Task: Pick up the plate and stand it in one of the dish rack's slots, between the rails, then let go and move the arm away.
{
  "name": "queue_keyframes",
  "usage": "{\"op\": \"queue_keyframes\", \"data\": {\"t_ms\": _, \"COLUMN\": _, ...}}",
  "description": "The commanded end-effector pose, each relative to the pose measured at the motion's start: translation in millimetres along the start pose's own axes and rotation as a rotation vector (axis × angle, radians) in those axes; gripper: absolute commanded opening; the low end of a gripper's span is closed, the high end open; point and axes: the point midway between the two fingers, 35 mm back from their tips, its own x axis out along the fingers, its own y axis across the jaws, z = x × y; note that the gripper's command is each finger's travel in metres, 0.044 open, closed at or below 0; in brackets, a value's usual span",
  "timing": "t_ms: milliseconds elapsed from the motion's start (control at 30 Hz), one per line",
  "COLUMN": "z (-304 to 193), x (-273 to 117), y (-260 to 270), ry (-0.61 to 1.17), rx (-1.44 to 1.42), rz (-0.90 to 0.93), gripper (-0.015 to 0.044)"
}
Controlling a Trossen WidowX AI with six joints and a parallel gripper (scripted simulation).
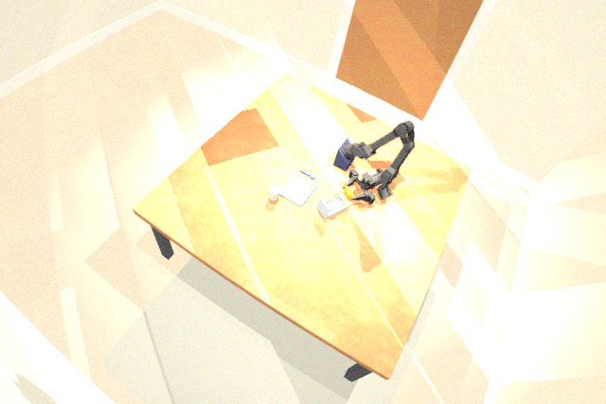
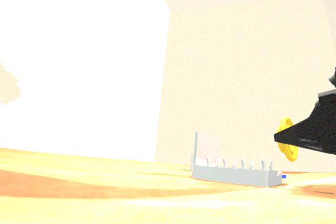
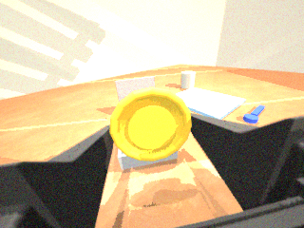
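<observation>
From up high the whole table (image 1: 294, 253) is laid out, and only there do I see the arm (image 1: 391, 155) folded over itself beside a dark blue box (image 1: 341, 153), with the gripper (image 1: 353, 189) low near the pale dish rack (image 1: 332, 205). The yellow plate (image 1: 347, 190) is a mere speck in that view, so how it is turned cannot be read from there.

The low side view gives the height instead. The rack (image 2: 235, 173) sits on the table with its white rails standing up in a row and a tall panel at its far end, and the plate (image 2: 286, 141) hangs in the air past the rack's near end, above the level of the rails and touching none of them. It stands nearly on edge, tilted a little. One black finger (image 2: 306, 135) crosses in front of it; the second finger is hidden here.

The wrist camera alone shows the grasp plainly. The plate (image 3: 151, 125) faces the lens, nipped at its rim by dark fingers on either side, so the gripper (image 3: 152, 142) is clamped on the plate. The rack (image 3: 138, 90) lies straight behind the plate, largely covered by it. Beyond the rack lie a white sheet (image 3: 211, 102), a small white cup (image 3: 188, 79) and a blue spoon (image 3: 254, 114).
</observation>
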Motion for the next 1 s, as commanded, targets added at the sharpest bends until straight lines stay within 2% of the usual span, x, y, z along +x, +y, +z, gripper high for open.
{"op": "queue_keyframes", "data": {"t_ms": 0, "z": 0, "x": -4, "y": 1, "ry": -0.019, "rx": 0.010, "rz": 0.053, "gripper": 0.0000}}
{"op": "queue_keyframes", "data": {"t_ms": 967, "z": 3, "x": 23, "y": 5, "ry": -0.015, "rx": 0.014, "rz": 0.054, "gripper": 0.0000}}
